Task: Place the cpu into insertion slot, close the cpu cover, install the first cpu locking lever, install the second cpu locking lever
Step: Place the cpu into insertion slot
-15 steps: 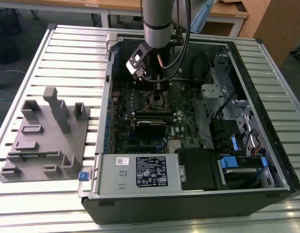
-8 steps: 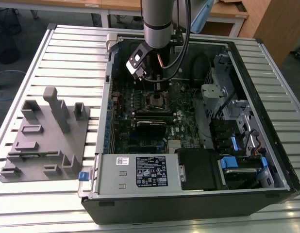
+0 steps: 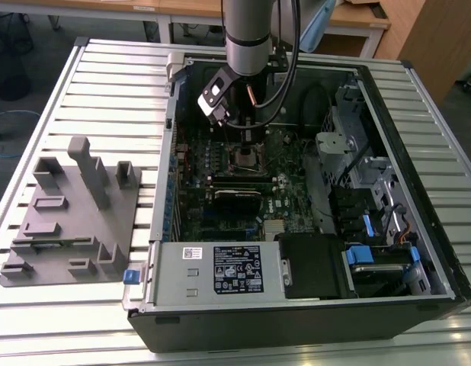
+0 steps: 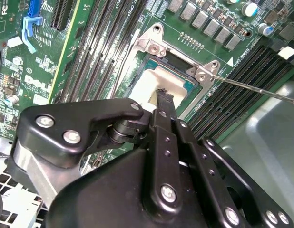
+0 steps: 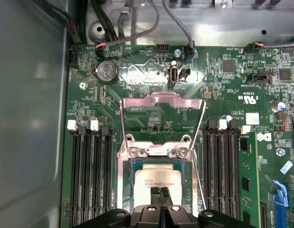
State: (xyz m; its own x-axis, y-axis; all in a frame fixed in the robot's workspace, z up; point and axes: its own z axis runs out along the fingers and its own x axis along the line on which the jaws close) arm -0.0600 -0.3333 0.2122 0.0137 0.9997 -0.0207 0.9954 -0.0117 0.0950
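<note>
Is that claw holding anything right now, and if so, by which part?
Nothing is held. The gripper has its fingers pressed together, tips over the cpu, which lies in the insertion slot.

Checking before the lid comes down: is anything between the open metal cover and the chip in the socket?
Yes: the tool sits right over the chip, in the likely closing path of the open cover. Nothing else visible does.

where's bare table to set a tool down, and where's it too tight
Free: slatted table beyond the grey fixture, and the strip on the exterior view's right of the case. Crowded: around the cpu, under the end effector.
</note>
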